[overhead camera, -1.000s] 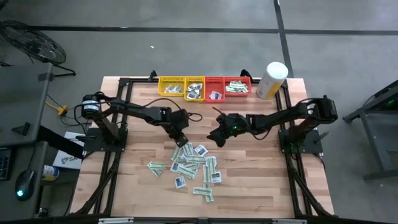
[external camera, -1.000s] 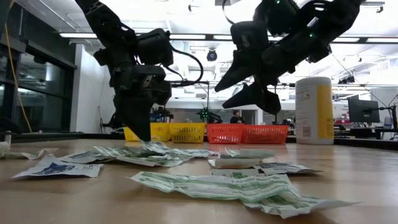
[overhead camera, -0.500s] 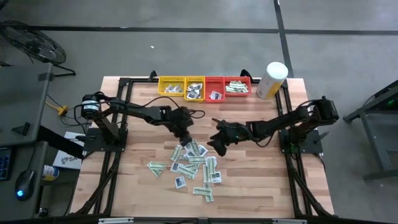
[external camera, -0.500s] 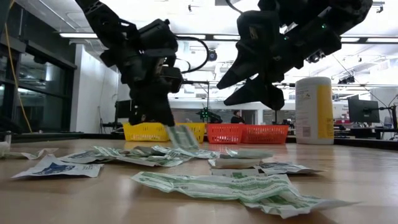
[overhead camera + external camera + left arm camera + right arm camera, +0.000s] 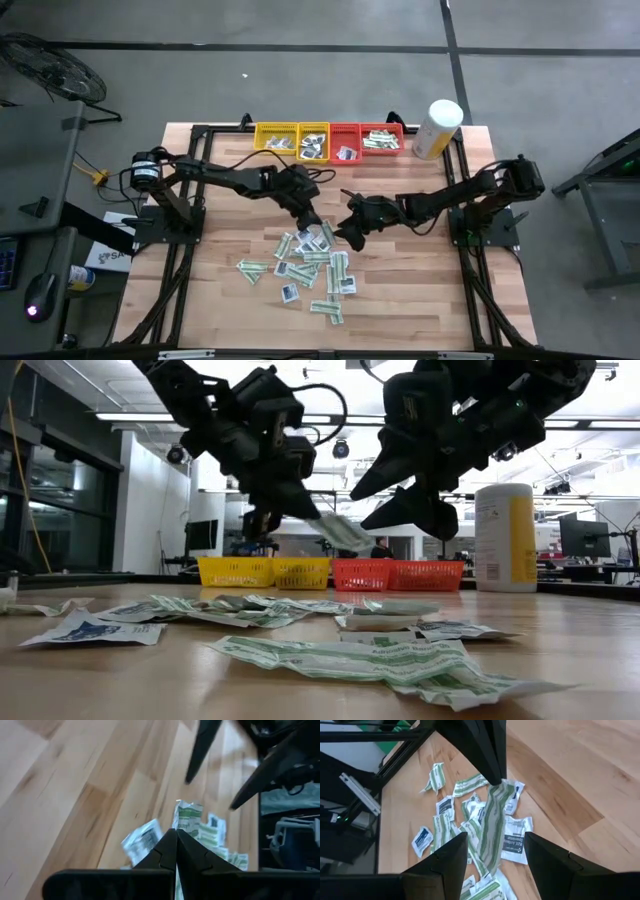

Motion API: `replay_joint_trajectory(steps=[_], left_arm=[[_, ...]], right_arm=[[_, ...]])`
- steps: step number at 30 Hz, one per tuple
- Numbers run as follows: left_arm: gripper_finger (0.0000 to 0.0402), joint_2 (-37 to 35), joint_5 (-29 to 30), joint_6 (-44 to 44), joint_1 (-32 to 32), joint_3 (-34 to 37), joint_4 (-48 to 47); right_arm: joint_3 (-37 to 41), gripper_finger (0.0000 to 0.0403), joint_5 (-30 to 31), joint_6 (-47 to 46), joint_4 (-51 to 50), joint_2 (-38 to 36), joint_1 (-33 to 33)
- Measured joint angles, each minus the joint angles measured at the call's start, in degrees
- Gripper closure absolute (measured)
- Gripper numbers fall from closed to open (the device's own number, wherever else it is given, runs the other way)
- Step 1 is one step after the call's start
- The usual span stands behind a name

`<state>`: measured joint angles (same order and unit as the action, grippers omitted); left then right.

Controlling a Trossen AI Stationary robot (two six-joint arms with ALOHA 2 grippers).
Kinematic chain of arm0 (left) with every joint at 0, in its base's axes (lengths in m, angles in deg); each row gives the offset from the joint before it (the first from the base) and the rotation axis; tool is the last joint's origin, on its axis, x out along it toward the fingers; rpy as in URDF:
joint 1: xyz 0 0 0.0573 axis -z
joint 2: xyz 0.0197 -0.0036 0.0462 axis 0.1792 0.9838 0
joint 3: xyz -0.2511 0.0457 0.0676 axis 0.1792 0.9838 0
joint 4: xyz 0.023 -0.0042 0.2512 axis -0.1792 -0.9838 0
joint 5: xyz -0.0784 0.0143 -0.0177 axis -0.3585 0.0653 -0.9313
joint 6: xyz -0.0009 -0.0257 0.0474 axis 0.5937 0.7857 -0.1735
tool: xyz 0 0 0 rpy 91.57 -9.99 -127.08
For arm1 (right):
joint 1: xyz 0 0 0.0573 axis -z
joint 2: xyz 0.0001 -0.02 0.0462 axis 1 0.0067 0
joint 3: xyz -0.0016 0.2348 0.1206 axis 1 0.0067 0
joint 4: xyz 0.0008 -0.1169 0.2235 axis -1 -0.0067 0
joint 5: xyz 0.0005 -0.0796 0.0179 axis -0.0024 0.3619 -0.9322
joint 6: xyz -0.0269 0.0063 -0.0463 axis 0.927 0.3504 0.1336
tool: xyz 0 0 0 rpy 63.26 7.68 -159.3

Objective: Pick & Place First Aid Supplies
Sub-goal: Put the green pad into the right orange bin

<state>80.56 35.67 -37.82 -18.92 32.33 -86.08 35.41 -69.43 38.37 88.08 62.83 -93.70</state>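
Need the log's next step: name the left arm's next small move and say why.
Probably bring the strip to the right gripper. The left gripper is shut on a white-and-green strip, lifted clear of the pile; the right gripper waits open beside it.

Crinkled paper packets (image 5: 312, 262) lie on a smooth, matt wooden table (image 5: 400, 290) near plastic trays (image 5: 328, 140).

Two yellow trays (image 5: 274, 137), two red trays (image 5: 347, 139), one canister (image 5: 437, 128), two arms, dozens of packets (image 5: 300, 268).
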Motion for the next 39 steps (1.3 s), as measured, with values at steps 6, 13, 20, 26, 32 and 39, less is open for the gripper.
replay_joint_trajectory(steps=[6, 13, 20, 26, 32, 39], left_arm=[[0.0401, 0.0, -0.6, -0.1, 0.0, -2.0, -0.1], [0.0401, 0.0, -0.6, 0.1, 0.0, -2.2, 0.8], [0.0401, -0.1, -0.6, 0.5, 0.0, -2.2, 3.7], [0.0401, -0.1, -0.6, 0.5, 0.0, -2.2, 3.8], [0.0401, -0.1, -0.6, 0.5, 0.0, -2.2, 3.8], [0.0391, -0.1, -0.2, -0.8, 0.0, -2.2, 3.6]], right_arm=[[0.0, 0.0214, -2.4, 1.0, 0.0, 0.0, 1.1], [0.0, 0.0216, -6.9, 1.3, 0.1, 0.0, 1.2], [0.0, 0.0263, -7.4, 2.6, 0.1, 0.0, 1.1], [0.0, 0.0356, -5.2, 2.8, 0.0, 0.0, 1.2], [0.0, 0.0398, -3.7, 1.2, 0.0, 0.0, 1.7], [0.0, 0.0401, -3.7, 0.2, -0.1, 0.0, 2.6]])
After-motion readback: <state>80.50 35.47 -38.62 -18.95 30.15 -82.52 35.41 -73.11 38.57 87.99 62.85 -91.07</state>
